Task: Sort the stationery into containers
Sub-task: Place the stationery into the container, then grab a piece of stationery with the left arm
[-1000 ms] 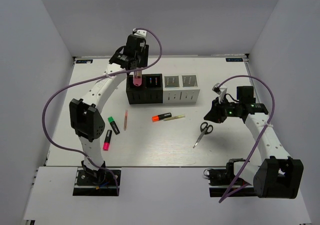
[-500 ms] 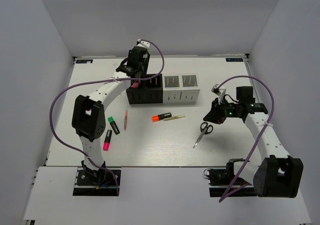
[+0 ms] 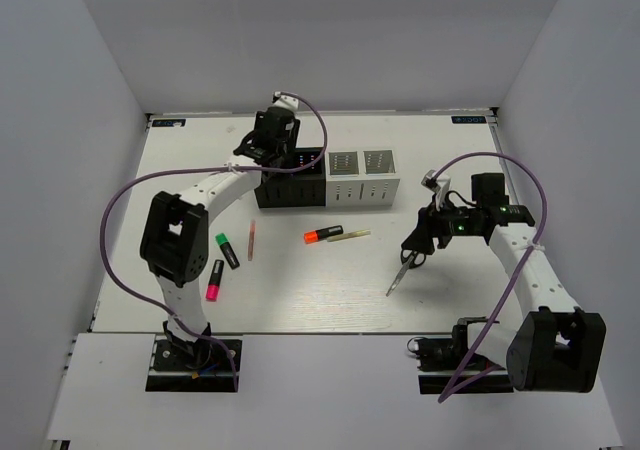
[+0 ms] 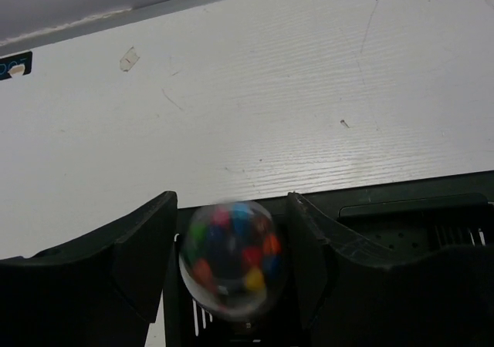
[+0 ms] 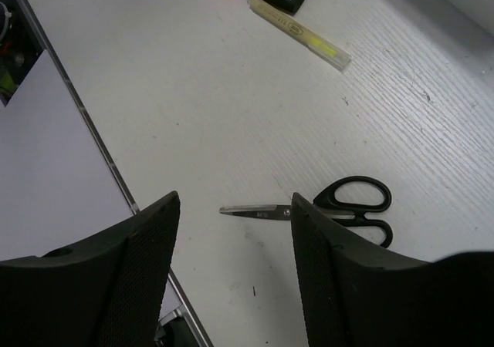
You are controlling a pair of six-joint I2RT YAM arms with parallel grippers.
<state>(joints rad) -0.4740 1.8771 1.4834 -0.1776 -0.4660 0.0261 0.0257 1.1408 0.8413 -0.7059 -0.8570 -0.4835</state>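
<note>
Both pincers were held released: the left gripper above a black cup, the right gripper above the scissors.

Three markers: a green-capped marker and a pink-capped marker at eight o'clock, and an orange-capped marker near centre. Two thin sticks: a pink stick and a yellowish stick. One pair of scissors at four o'clock. Four cups at twelve o'clock: two black cups and two white cups. One blurred tube of colourful small items, possibly another item.
</note>
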